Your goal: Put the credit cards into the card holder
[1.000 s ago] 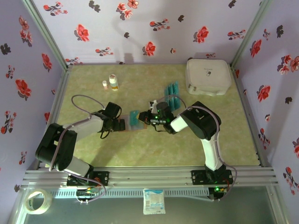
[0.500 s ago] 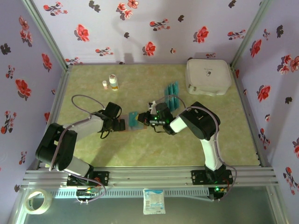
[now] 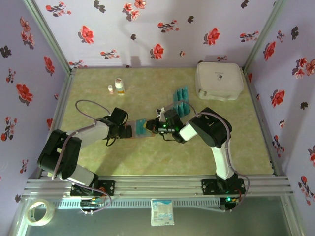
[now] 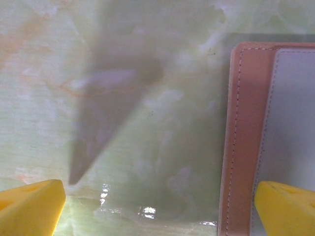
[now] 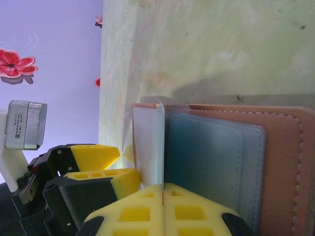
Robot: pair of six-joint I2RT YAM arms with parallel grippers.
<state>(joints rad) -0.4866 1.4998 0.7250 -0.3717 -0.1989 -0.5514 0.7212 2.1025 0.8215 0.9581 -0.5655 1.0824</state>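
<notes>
Where the card holder (image 3: 141, 127) lies open on the green table (image 3: 147, 162), between the two arms, we see from above a blue-green inside with brown edges. The right wrist camera adds the detail: a brown stitched border (image 5: 285, 162) around a greyish-blue pocket, and beside it a pale half. The left wrist camera gives just the holder's near edge (image 4: 246, 137), brown stitching beside a pale panel.

The right gripper (image 5: 162, 189) has its yellow fingers pressed together on a thin card (image 5: 162, 142), seen edge-on and standing upright over the line between the pale half and the pocket (its colour we cannot tell from this angle). From above, that gripper (image 3: 156, 127) sits at the holder's right edge.

The left gripper (image 4: 158, 206) is spread wide, one tip over bare table and the other over the holder's edge; whether it touches we cannot tell. From above it (image 3: 127, 132) sits at the holder's left side, and the right wrist camera catches its yellow fingers (image 5: 93, 155) beyond the pale half.

The top view places the other credit cards (image 3: 181, 102), teal and overlapping, just beyond the right gripper. Farther back stand a white case (image 3: 219, 79) at the right and two small bottles (image 3: 118, 86) at the left.
</notes>
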